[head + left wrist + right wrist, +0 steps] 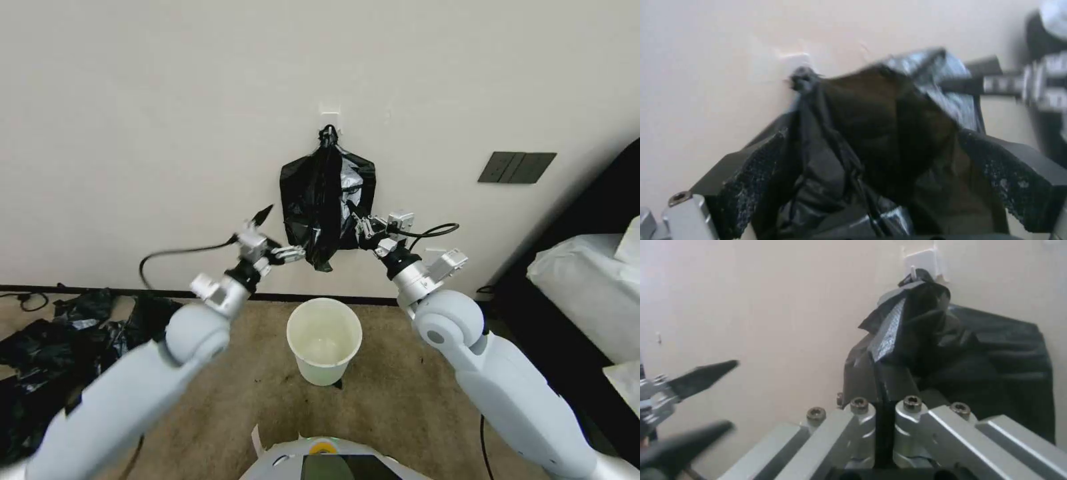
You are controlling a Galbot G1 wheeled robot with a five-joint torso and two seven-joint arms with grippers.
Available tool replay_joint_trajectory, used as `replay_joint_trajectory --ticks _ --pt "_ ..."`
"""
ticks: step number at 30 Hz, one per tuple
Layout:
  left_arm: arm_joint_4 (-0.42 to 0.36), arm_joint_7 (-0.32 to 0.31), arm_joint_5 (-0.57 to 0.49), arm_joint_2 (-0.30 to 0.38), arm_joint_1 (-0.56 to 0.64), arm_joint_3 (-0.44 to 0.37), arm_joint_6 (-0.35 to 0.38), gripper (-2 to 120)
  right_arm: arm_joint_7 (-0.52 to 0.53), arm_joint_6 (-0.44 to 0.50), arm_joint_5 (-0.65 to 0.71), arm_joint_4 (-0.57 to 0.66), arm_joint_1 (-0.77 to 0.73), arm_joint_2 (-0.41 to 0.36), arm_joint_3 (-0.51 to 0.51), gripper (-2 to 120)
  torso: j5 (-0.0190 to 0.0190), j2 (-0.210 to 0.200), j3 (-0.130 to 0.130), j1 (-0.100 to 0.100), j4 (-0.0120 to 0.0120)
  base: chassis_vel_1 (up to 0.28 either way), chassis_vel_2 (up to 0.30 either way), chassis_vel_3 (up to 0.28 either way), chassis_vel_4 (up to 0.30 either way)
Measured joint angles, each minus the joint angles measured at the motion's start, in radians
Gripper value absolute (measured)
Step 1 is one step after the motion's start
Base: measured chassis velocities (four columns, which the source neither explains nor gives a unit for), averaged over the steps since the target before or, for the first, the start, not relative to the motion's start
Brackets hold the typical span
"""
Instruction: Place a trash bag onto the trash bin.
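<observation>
- Two pincers up at the hanging trash bag [327, 200]: right pincer [357, 223] clamped on its edge.
- Left pincer [283, 237] spread wide, no bag film yet between its fingers.
- Trash bin [325, 340] stands below, on the floor.

Hanging on the wall at upper centre of the frame: the bundle of bags [327, 203] on a hook [329, 110]. Directly below, on the floor: the trash bin [325, 340]. Flanking the bundle: left gripper [293, 252], right gripper [357, 220]. Heaped at lower left: loose bags [60, 347].
</observation>
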Motion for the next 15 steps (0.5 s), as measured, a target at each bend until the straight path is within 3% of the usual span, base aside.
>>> replay_joint_trajectory --ticks 1,2,6,7,11,15 --pt "0.025 0.010 -0.010 0.044 -0.105 0.086 0.015 100 0.000 0.000 -0.008 0.000 0.000 -0.001 0.001 0 0.0000 0.000 0.000 0.000 0.0003 0.000 0.000 0.000 0.000" --pt "0.025 0.010 -0.010 0.044 -0.105 0.086 0.015 100 0.000 0.000 -0.008 0.000 0.000 -0.001 0.001 0 0.0000 0.000 0.000 0.000 0.0003 0.000 0.000 0.000 0.000" --pt "0.061 0.047 -0.023 0.125 -0.349 0.303 0.057 100 0.001 0.000 -0.021 -0.003 -0.001 0.003 0.004 0 0.0005 0.000 0.000 0.000 -0.0001 0.000 0.000 0.000 0.000" --pt "0.061 0.047 -0.023 0.125 -0.349 0.303 0.057 100 0.001 0.000 -0.021 -0.003 -0.001 0.003 0.004 0 0.0005 0.000 0.000 0.000 -0.0001 0.000 0.000 0.000 0.000" --pt "0.110 0.065 -0.024 0.139 -0.561 0.507 0.099 100 0.002 0.000 -0.028 -0.003 -0.005 0.011 0.005 0 0.0003 0.000 0.000 0.000 0.0003 0.000 0.000 0.000 0.000" --pt "0.137 0.067 -0.023 0.120 -0.654 0.597 0.117 100 0.002 0.000 -0.029 -0.001 -0.013 0.009 0.015 0 0.0001 0.000 0.000 0.000 0.0001 0.000 0.000 0.000 0.000"
